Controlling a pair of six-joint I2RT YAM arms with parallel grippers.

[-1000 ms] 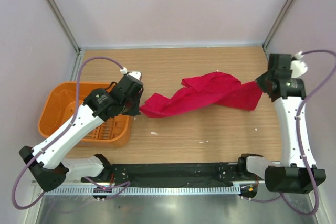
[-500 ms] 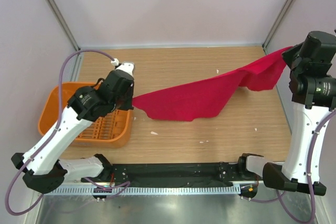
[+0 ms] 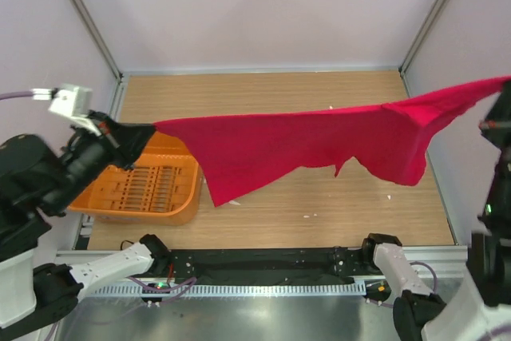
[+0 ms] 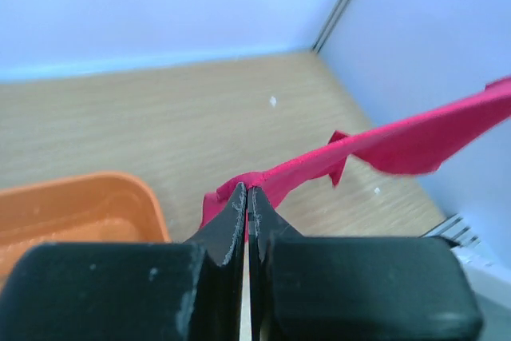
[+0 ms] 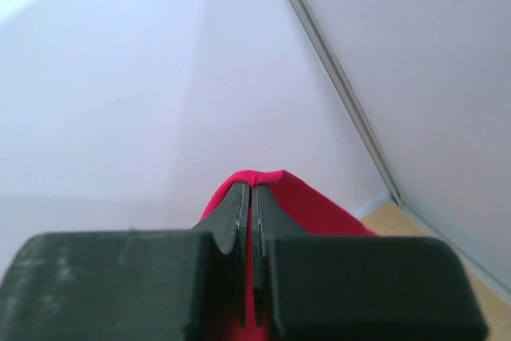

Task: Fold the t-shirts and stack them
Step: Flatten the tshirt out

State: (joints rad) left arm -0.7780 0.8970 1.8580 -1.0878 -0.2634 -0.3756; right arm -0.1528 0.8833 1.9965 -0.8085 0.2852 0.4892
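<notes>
While both end effectors are pinched down on cloth, you are at the spreading stage, not the folding one. Your left end effector has its fingers pressed together on a bunched corner of the red t-shirt. In the left wrist view the fabric runs away from that pinch in a taut band toward the far right. Your right end effector is likewise closed on an edge of the shirt, with a small red hump showing just past the tips. Whether that edge is hem or shoulder cannot be told from these views.

Between the two, the shirt hangs in the air as a stretched sheet, higher on the right than on the left. Its lower edge droops unevenly, with a pointed flap toward the left and a sleeve-like lobe toward the right. It does not seem to touch the bench. Its left end sits above the orange slotted basket.

By my judgement nothing is folded yet. You have to lay the shirt flat on the bench, make the folds, and set it where the stack goes. Only one shirt is in view.
</notes>
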